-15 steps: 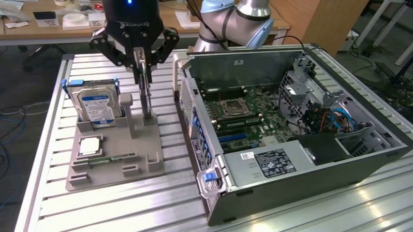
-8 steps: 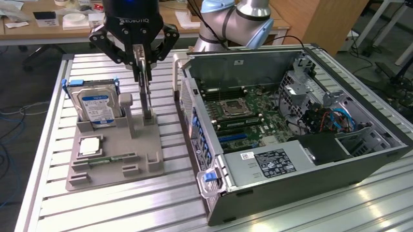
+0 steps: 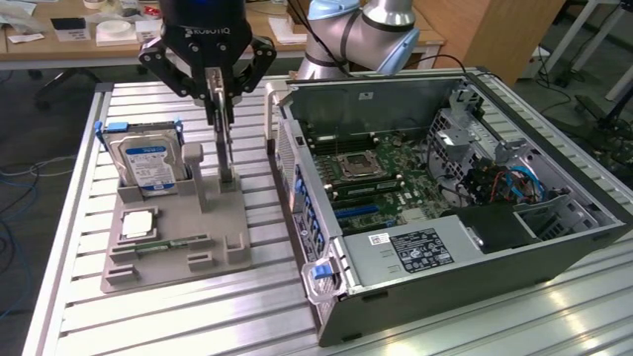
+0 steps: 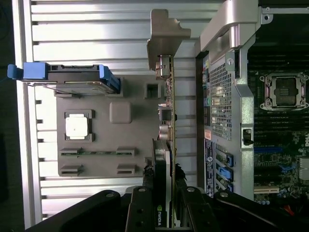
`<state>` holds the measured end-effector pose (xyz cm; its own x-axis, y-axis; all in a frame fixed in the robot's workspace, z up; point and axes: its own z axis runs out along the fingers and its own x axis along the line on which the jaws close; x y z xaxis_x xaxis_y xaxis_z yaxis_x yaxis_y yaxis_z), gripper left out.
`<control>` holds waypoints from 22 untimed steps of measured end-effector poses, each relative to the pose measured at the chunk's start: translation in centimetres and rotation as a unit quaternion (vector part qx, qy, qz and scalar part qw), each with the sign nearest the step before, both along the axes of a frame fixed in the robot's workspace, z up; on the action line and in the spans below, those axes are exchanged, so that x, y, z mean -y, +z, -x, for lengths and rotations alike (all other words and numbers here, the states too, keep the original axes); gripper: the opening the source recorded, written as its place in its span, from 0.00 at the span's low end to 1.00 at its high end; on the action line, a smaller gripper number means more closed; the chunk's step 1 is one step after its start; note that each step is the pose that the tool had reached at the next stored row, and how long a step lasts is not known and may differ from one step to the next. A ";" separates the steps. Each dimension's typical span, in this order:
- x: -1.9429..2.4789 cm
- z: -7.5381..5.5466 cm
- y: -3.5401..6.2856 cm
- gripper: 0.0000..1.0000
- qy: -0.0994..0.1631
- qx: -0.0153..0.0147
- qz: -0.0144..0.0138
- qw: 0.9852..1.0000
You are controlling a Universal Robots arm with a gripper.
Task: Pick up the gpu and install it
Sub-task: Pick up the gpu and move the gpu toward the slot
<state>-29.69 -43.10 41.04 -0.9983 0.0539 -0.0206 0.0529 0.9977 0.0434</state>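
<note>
The jaws were closed on the gpu, pinching its top edge so the card hung upright and edge-on beneath them, silver bracket end farthest from the grip in the wrist view. Directly below the jaws stood the grey parts tray; the card's lower edge sat at its slotted stand, and whether it had cleared the slot could not be told. Farther out on the tray were the hard drive, a CPU chip and a memory stick. Beside the tray on the slatted desk lay the open computer case, its motherboard exposed. By my reading the grasp was made; carrying and seating remained.
</note>
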 end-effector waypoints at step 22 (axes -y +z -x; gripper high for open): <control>0.00 -1.3 0.40 0.27 0.000 -0.001 0.000 1.000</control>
